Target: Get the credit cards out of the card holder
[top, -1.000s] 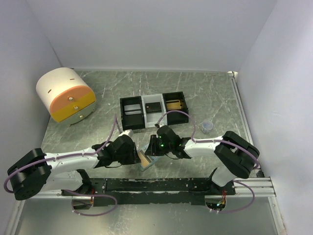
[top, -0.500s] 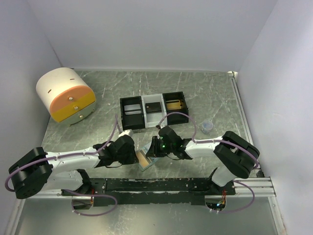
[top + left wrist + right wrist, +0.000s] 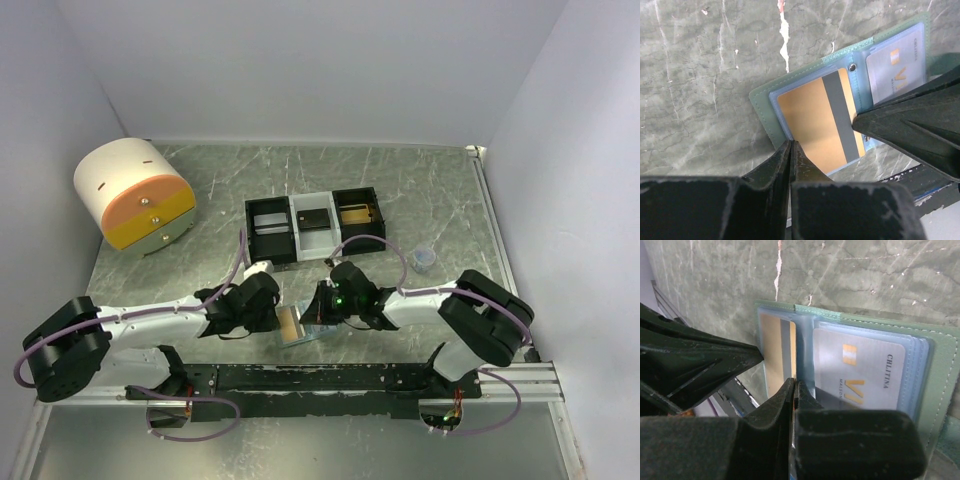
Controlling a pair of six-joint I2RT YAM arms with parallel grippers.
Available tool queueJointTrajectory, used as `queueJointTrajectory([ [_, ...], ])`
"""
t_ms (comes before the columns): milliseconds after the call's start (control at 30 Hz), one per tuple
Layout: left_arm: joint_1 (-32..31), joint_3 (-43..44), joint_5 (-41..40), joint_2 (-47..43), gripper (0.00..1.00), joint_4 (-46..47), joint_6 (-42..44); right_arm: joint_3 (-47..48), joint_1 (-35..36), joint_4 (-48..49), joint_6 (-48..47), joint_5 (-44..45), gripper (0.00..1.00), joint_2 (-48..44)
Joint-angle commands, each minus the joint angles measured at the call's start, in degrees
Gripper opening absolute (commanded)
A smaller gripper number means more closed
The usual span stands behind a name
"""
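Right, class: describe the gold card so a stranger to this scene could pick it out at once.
Look to the near edge of the table, where a green holder lies open. The gold card sits in one panel; its colour and dark stripe set it apart from the pale card beside it.

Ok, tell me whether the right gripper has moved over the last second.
Yes. The right gripper has shifted slightly rightward and toward the near edge, away from the tray.

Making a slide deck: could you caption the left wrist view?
Closed left claw at the edge of the open card holder, a gold card and a pale card in its sleeves.
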Motion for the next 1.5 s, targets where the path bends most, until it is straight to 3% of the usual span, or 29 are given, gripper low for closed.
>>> queueJointTrajectory([
  [0,-0.35,1.9,-2.72,0.17,0.11,-2.01,1.33,-0.57,-0.18,1.2,1.46,0.47,0.0,-2.83],
  [433,-0.31,1.09,-3.24,-1.18,0.09,-2.92,1.04,0.27,-0.17,-4.15,0.47,4.5,0.0,-5.16],
  [667,-0.33,2.0,-2.9,-5.12,0.22,-3.65,1.09,0.12,-0.12,-3.24,1.21,3.83,0.0,-3.2],
  [833,-0.31,2.28,-1.48,-8.04,0.36,-2.01,1.44,-0.28,-0.18,-2.45,1.49,3.88,0.0,-2.4],
  [933,-0.31,1.67,0.19,-7.66,0.39,0.59,1.34,-0.44,-0.17,-1.88,1.8,3.83,0.0,-1.86],
  [1267,-0.31,-0.67,3.05,0.07,0.35,7.92,-1.38,0.33,-0.15,-1.08,1.76,3.83,0.0,-0.64],
  [1467,-0.53,-1.26,1.42,3.3,0.21,5.22,-2.7,-0.9,-0.16,0.02,2.14,2.71,0.0,-1.25],
])
